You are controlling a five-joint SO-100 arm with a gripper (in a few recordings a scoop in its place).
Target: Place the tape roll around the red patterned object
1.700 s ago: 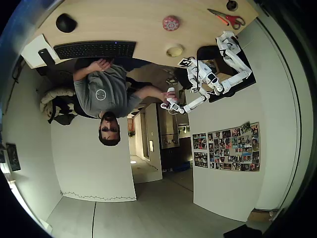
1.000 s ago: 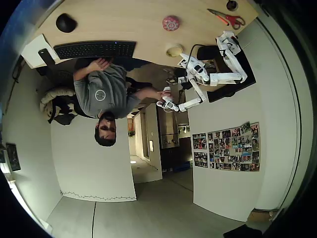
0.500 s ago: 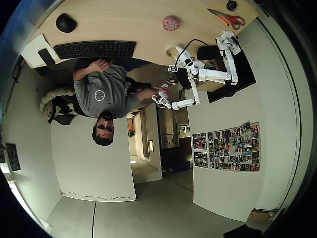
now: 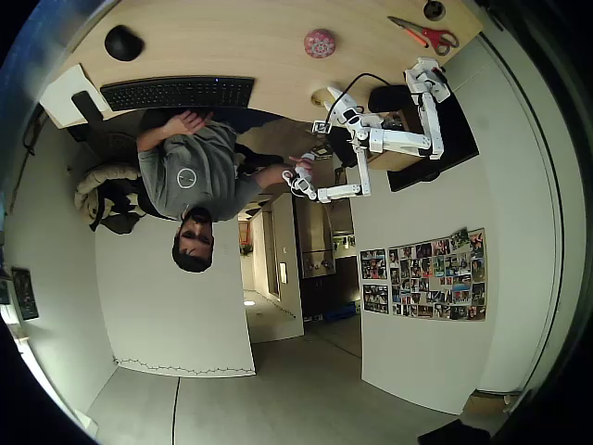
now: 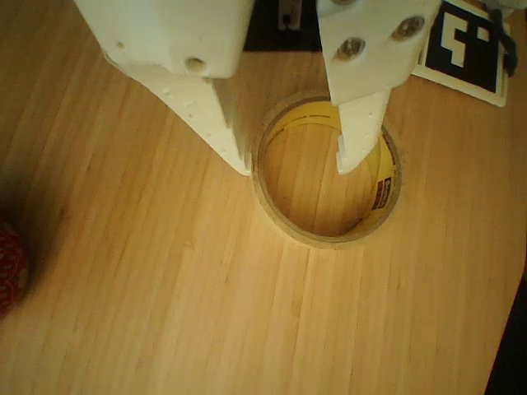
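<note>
change: arm has swung over the tape roll (image 5: 326, 174) | hand (image 5: 292, 164): open, straddling the roll's left wall | red patterned object (image 4: 320, 43) well apart on bench (image 4: 232, 42) | next: grasp likely

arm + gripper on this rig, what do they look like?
The arm is white plastic in boxy segments, with a black cable looping off near the wrist. The gripper has two flat white fingers tapering to blunt tips, layer lines faintly visible, screw heads near the base of one finger.
</note>
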